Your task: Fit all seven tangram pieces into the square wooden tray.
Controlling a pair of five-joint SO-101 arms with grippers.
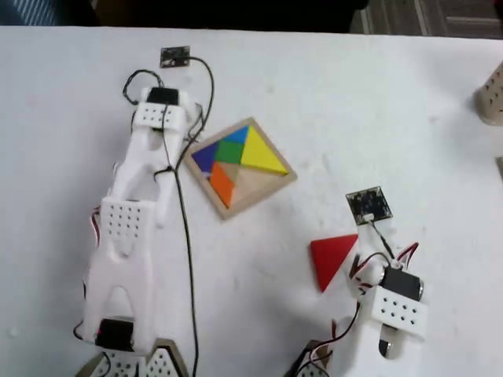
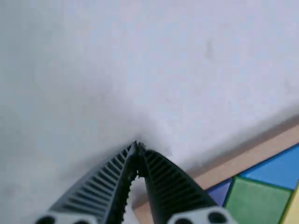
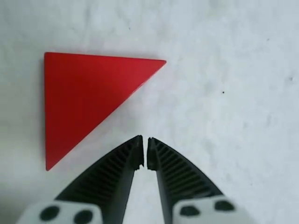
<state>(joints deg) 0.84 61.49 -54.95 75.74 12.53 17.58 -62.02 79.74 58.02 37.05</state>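
Nearly done. Tray [image 1: 262,196] sat mid-table, turned like a diamond, most of it filled: yellow triangle [image 1: 262,153] toward 1 o'clock, green piece [image 1: 229,151] and light blue piece [image 1: 238,135] toward 11, dark blue piece [image 1: 204,157] at 9, orange piece [image 1: 222,184] at 7. A brownish patch at the centre could have been a sixth piece, couldn't tell. Bare wood gap [image 1: 255,184] was left on the tray's 4 o'clock side, triangle-shaped, and judged to be the slot for the last piece.

Red triangle [image 1: 330,258] still lay flat on the table, well apart from the tray, out toward 4 o'clock from it.

Right gripper [image 3: 145,150] was just beside the red triangle [image 3: 84,95], not touching it, fingers pinched to a thin slit, holding nothing. Left gripper [image 2: 138,151] was just off the tray's 10 o'clock edge over bare table, fingers closed tip to tip, empty.

Left to do, as judged: pick up the red triangle, carry it over, rotate it to match the gap, seat it.
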